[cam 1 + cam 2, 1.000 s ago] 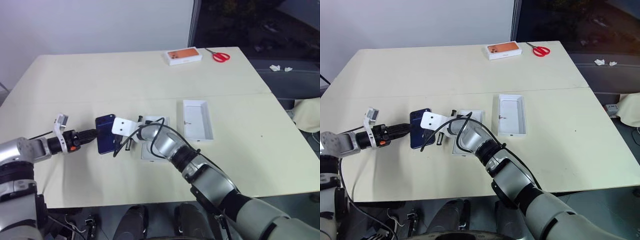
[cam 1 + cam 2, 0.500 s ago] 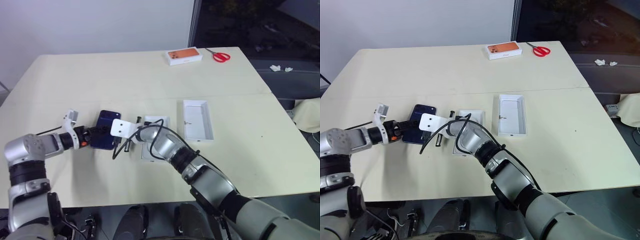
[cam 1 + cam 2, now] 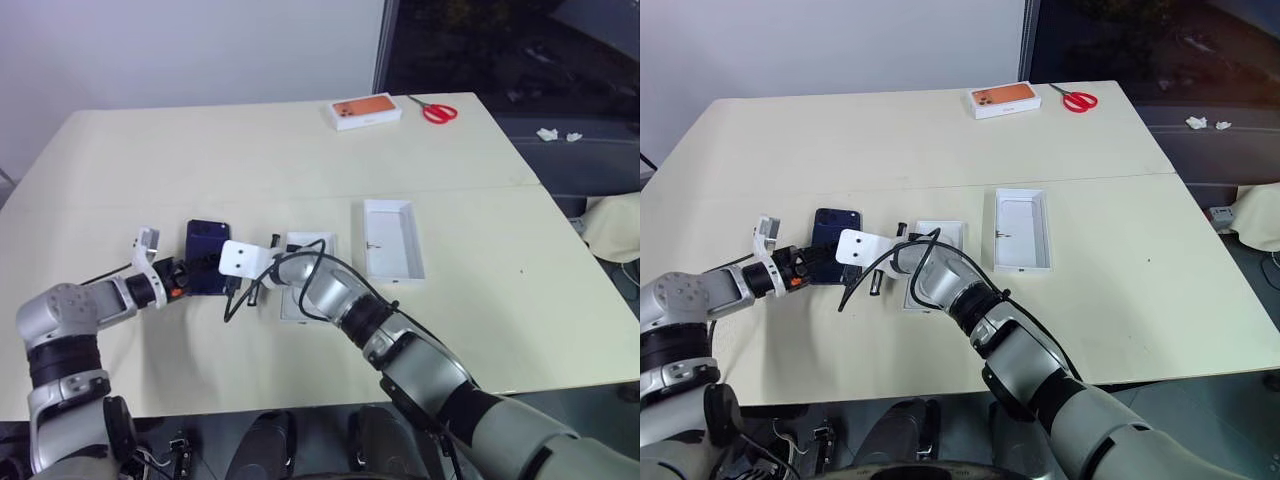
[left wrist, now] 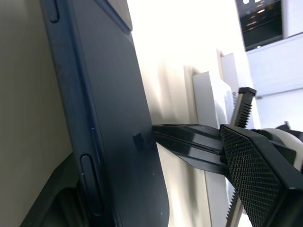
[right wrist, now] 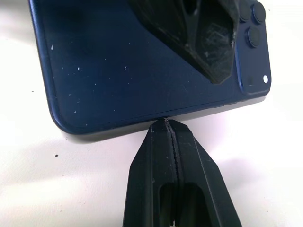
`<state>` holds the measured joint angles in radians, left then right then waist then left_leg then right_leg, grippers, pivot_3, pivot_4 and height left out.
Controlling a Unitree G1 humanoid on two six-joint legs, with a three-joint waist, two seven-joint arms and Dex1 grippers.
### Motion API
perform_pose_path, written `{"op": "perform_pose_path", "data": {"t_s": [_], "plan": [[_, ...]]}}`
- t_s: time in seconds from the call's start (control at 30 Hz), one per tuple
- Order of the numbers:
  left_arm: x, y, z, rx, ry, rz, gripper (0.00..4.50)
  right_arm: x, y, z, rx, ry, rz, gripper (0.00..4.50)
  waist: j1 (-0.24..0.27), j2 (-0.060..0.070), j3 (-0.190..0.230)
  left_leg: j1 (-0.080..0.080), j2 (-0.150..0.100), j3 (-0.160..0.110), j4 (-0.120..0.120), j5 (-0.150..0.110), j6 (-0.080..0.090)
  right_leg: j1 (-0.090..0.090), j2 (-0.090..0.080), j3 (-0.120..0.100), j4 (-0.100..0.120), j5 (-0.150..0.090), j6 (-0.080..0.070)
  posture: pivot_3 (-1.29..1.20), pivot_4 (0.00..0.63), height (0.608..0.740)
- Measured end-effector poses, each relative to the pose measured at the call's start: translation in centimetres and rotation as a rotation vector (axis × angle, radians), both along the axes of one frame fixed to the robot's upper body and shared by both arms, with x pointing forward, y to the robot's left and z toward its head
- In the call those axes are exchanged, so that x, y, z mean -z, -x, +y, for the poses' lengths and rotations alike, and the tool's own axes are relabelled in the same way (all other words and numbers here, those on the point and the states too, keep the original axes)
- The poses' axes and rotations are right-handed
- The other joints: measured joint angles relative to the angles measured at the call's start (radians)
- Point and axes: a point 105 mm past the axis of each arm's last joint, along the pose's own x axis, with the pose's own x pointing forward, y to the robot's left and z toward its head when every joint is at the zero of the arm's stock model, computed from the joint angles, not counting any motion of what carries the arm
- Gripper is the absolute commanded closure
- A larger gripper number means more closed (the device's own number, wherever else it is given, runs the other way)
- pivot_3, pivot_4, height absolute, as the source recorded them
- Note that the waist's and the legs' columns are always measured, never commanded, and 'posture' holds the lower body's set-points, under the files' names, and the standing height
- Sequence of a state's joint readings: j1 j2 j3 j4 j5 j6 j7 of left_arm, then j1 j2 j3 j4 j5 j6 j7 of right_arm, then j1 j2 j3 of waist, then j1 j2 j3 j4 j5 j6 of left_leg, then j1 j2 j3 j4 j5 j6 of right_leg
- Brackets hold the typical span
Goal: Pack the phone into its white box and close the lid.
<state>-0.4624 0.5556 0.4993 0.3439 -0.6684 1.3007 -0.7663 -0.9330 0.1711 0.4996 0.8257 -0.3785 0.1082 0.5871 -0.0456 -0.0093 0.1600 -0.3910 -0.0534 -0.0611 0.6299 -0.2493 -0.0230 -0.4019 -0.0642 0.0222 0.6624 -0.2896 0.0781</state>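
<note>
The dark navy phone (image 3: 206, 262) lies back up on the table, left of centre. My left gripper (image 3: 195, 271) is open, and the phone's left part sits between its fingers: one finger (image 5: 199, 28) hangs over the back by the camera cluster, the other is under the edge. A gap shows between the upper pad (image 4: 251, 175) and the phone. My right gripper (image 5: 166, 125) is shut, its tip against the phone's right long edge. The white box (image 3: 945, 232) lies just right of the phone, largely hidden by my right forearm. The lid (image 3: 392, 240) lies open side up further right.
An orange-faced white box (image 3: 366, 110) and red scissors (image 3: 438, 112) sit at the table's far edge. A seam (image 3: 480, 190) crosses the cream table. The table's right edge drops to dark floor with small white scraps (image 3: 558, 134).
The left gripper has shifted right, and the phone has swung from slanted to roughly straight, its far end now further from me. The right gripper has stayed in place, shut.
</note>
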Motion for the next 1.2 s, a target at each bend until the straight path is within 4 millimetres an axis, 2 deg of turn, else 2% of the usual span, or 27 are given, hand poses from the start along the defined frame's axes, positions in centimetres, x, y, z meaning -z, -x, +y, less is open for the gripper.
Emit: {"op": "perform_pose_path", "data": {"t_s": [0.23, 0.33, 0.4, 0.83, 0.87, 0.97, 1.2], "plan": [[0.2, 0.5, 0.5, -0.010, 0.041, -0.005, 0.84, 0.0, 0.3, 0.2, -0.018, 0.003, -0.004, 4.50, -0.002, 0.000, 0.000, 0.000, 0.000, 0.000, -0.001, 0.000, 0.000, -0.001, 0.000, 0.000, 0.000, 0.000, 0.000, 0.00, 0.150, 0.740], [0.5, 0.7, 0.9, -0.020, 0.049, 0.007, 1.70, 0.0, 0.3, 0.3, -0.023, 0.005, -0.006, 4.50, -0.004, 0.000, 0.000, 0.000, 0.001, 0.000, -0.001, 0.000, 0.000, -0.001, 0.000, 0.000, 0.000, 0.000, -0.001, 0.00, 0.150, 0.740], [1.1, 1.0, 1.2, -0.034, 0.056, 0.033, 2.72, 0.0, 0.4, 0.3, -0.026, 0.006, -0.007, 4.50, -0.006, 0.000, 0.000, 0.000, 0.001, 0.001, -0.002, 0.000, 0.000, -0.001, 0.000, 0.000, 0.000, 0.000, -0.001, 0.00, 0.150, 0.740], [1.7, 1.9, 1.3, -0.039, 0.114, 0.055, 2.72, 0.0, 0.5, 0.4, -0.035, 0.008, -0.013, 4.50, -0.009, -0.001, 0.000, 0.000, 0.001, 0.001, -0.002, 0.000, 0.000, -0.001, 0.000, 0.000, 0.000, 0.000, -0.001, 0.00, 0.150, 0.740], [1.8, 1.9, 1.4, -0.042, 0.112, 0.056, 3.28, 0.0, 0.5, 0.4, -0.035, 0.008, -0.013, 4.50, -0.009, -0.001, 0.000, 0.000, 0.001, 0.001, -0.002, 0.000, 0.000, -0.001, 0.000, 0.000, 0.000, 0.000, -0.001, 0.00, 0.150, 0.740], [1.2, 1.9, 1.3, -0.039, 0.128, 0.036, 4.45, 0.1, 0.5, 0.3, -0.033, 0.009, -0.013, 4.50, -0.009, 0.000, 0.000, 0.000, 0.001, 0.001, -0.002, 0.000, 0.000, -0.001, 0.000, 0.000, 0.000, 0.000, -0.001, 0.00, 0.150, 0.740], [1.1, 2.0, 1.4, -0.051, 0.151, 0.033, 4.45, 0.1, 0.6, 0.4, -0.043, 0.003, -0.013, 4.50, -0.010, 0.000, 0.000, 0.000, 0.001, 0.000, -0.002, 0.001, -0.001, -0.002, 0.000, 0.000, 0.000, 0.000, -0.001, 0.00, 0.150, 0.740]]}}
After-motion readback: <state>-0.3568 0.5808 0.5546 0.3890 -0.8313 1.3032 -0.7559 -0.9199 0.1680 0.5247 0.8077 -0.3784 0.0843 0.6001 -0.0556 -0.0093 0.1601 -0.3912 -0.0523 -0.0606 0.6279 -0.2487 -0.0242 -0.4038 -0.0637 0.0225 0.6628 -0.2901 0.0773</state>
